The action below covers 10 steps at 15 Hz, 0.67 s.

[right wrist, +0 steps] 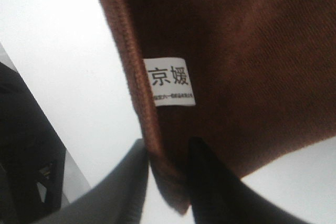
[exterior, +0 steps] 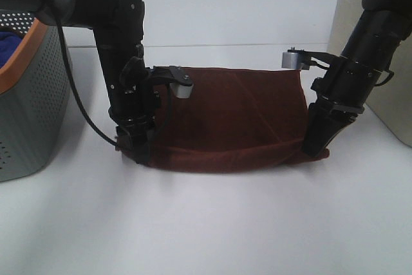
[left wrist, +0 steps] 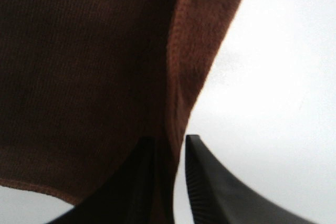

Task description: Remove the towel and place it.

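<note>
Stretching between left pincer (exterior: 137, 149) and right pincer (exterior: 315, 149): towel (exterior: 235, 120), corners pinched.

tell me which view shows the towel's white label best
The right wrist view: the label shows sharply there, beside the hem where the right gripper pinches the towel. The exterior high and left wrist views show no label.

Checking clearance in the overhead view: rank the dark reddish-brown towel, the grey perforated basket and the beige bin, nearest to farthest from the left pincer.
1. Dark reddish-brown towel, gripped by the left pincer.
2. Grey perforated basket, far left.
3. Beige bin, far right.
</note>
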Available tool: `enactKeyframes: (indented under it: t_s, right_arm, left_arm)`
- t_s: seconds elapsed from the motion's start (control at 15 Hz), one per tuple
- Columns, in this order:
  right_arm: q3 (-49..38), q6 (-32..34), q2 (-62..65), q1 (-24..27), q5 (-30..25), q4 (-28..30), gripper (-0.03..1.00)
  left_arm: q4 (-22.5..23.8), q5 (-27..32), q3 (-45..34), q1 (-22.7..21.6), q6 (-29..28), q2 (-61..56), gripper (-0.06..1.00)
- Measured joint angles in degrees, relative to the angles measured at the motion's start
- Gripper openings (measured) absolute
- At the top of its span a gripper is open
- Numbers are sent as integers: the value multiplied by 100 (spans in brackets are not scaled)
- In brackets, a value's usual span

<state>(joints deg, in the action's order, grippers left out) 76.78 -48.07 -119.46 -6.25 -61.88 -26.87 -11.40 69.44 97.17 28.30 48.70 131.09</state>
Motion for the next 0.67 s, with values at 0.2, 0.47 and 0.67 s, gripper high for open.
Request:
enactKeyframes:
  t_s: [0.2, 0.47, 0.67]
  right_arm:
    - [-6, 842, 0, 0, 0, 0, 78]
    - [-6, 1650, 0, 0, 0, 0, 96]
    - [97, 2131, 34, 0, -6, 6, 96]
  left_arm:
    - [-97, 0, 0, 0, 86, -6, 62]
    - [-97, -34, 0, 0, -258, -264, 74]
    - [-80, -361, 0, 0, -751, -642, 76]
